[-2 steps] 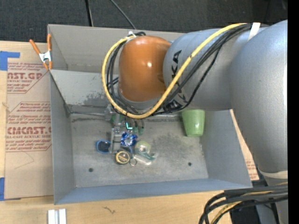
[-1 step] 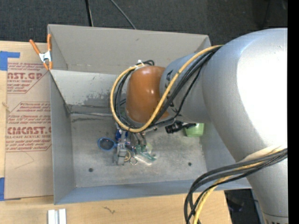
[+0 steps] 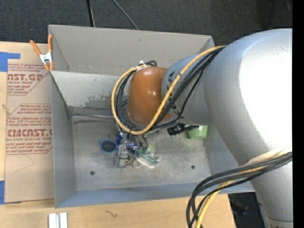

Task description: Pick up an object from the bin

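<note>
My gripper [image 3: 124, 156] hangs below the orange wrist cover, low over the bin floor near the middle. A small blue ring-like piece [image 3: 108, 146] lies just to its left. A clear, greenish plastic piece [image 3: 148, 157] lies against its right side, whether touching or not I cannot tell. The cover hides whatever is directly under the wrist.
A light green block [image 3: 198, 131] with a black part [image 3: 175, 129] beside it lies at the bin's right wall, partly under the arm. The arm covers the bin's right and back. Bare floor runs along the left and front walls.
</note>
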{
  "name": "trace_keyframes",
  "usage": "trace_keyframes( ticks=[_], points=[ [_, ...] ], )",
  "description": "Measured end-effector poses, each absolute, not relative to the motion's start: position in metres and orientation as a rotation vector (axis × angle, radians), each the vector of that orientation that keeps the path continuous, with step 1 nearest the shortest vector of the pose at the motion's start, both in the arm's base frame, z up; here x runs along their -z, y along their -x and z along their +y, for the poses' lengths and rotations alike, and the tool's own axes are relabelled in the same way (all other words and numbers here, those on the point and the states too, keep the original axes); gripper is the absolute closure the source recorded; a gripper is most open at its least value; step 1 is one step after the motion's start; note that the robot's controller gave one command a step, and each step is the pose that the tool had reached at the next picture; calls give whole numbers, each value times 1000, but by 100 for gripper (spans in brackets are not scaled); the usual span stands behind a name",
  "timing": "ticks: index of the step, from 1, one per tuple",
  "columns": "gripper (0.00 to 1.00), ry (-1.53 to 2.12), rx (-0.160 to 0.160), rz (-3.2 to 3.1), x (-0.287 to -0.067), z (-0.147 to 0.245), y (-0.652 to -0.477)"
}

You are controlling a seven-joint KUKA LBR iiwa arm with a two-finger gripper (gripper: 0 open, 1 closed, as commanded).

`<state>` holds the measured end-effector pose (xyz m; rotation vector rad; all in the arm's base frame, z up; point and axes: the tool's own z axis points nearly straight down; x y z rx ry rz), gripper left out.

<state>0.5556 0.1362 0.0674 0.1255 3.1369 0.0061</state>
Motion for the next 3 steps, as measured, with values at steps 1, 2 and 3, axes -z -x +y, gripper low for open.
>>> trace_keyframes(
  ticks=[1, 2, 3],
  points=[
    [0, -124, -5, 3136, -68, 138, -556],
    [0, -123, -5, 3137, -69, 139, -557],
    [0, -123, -5, 3137, -69, 140, -557]
  ],
)
